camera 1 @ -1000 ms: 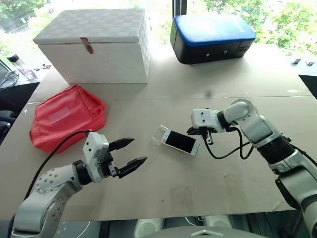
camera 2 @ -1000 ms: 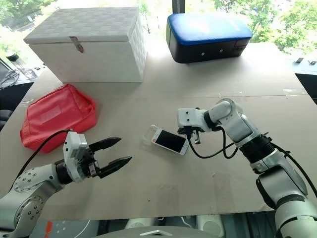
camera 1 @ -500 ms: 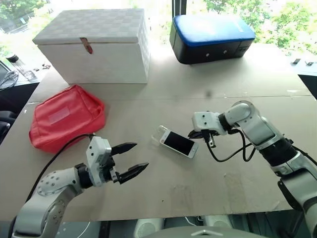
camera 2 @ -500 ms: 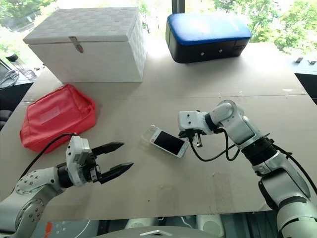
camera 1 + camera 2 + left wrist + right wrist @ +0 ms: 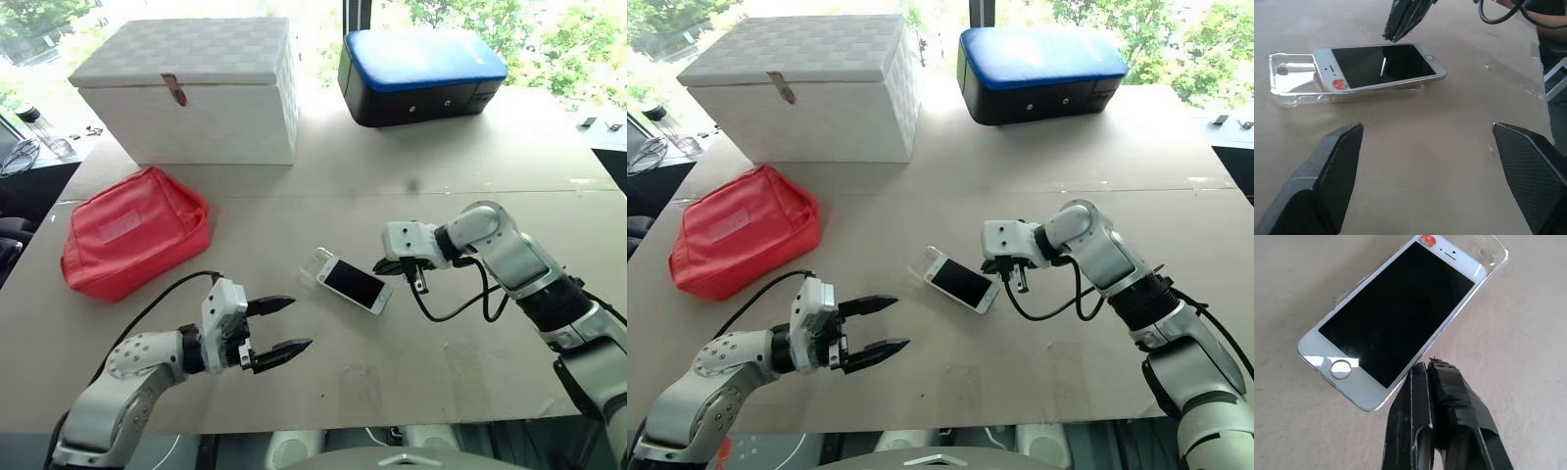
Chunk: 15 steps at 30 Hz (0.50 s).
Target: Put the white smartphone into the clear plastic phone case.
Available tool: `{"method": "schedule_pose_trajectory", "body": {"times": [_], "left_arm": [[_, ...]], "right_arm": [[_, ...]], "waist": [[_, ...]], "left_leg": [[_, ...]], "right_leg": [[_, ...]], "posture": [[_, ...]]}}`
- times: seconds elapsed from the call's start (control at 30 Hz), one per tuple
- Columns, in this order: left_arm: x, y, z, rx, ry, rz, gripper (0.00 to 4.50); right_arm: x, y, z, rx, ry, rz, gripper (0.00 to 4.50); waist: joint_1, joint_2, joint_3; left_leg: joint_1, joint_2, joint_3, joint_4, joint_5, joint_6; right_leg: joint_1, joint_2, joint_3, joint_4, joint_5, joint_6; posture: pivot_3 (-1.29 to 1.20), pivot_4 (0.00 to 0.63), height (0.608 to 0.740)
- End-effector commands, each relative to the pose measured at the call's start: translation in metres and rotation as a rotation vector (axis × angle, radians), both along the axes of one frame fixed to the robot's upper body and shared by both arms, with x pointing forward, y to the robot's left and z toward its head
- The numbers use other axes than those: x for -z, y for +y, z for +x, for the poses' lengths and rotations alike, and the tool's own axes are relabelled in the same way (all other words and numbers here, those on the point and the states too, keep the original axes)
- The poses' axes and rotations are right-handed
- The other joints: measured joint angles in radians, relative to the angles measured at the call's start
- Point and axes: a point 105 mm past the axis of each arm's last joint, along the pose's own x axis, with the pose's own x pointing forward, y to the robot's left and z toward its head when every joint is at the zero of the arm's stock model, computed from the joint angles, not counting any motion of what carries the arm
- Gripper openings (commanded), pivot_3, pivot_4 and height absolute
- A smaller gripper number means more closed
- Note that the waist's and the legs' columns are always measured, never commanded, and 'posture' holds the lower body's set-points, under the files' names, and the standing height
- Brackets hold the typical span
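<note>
Left arm: your left gripper has swung in toward the phone, its jaws narrower than a second ago but still parted, holding nothing.
Right gripper: closed, empty, tips at the phone's right edge.
White smartphone: mid-table, lying askew over the clear plastic phone case, not seated; seating probably comes next.

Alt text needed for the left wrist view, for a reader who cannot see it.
A white smartphone lies screen up, partly over a clear plastic phone case on a tan table, the case's end sticking out past the phone's earpiece end. The left hand frames the foreground, fingers apart, and the right hand points its shut black fingertips down at the phone's far edge.
</note>
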Motion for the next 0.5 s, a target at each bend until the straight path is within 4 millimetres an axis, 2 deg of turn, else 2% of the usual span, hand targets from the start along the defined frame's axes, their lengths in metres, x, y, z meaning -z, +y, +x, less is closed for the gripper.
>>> {"method": "schedule_pose_trajectory", "body": {"times": [0.03, 0.17, 0.27, 0.5], "left_arm": [[0.002, -0.008, 0.003, 0.063, 0.02, -0.003, 2.16], [0.013, -0.015, 0.009, 0.106, 0.035, 0.02, 0.07], [0.017, -0.021, 0.017, 0.117, 0.028, 0.042, 0.03], [0.014, -0.041, 0.03, 0.17, 0.021, 0.019, 0.03]], "right_arm": [[-0.019, -0.004, 0.003, 0.028, -0.064, 0.037, 0.0], [-0.02, -0.009, 0.003, 0.065, -0.077, 0.039, 0.0], [-0.019, -0.012, 0.003, 0.095, -0.089, 0.039, 0.0], [-0.016, -0.015, 0.01, 0.165, -0.117, 0.028, 0.0]], "waist": [[-0.001, 0.0, 0.0], [-0.003, 0.0, 0.0], [-0.001, 0.0, 0.0], [-0.001, 0.0, 0.0]], "left_leg": [[0.0, 0.0, 0.0, 0.0, 0.0, 0.0], [0.0, 0.0, 0.0, 0.0, 0.0, 0.0], [0.0, 0.0, 0.0, 0.0, 0.0, 0.0], [0.0, 0.0, 0.0, 0.001, 0.0, 0.0]], "right_leg": [[0.0, 0.0, 0.0, 0.0, 0.0, 0.0], [0.0, 0.001, 0.0, 0.0, 0.0, 0.0], [0.0, 0.004, 0.0, 0.0, 0.0, 0.0], [0.0, 0.003, 0.001, 0.001, 0.0, 0.0]], "posture": [[0.0, 0.15, 0.74], [0.0, 0.15, 0.74], [0.0, 0.15, 0.74], [0.0, 0.15, 0.74]]}}
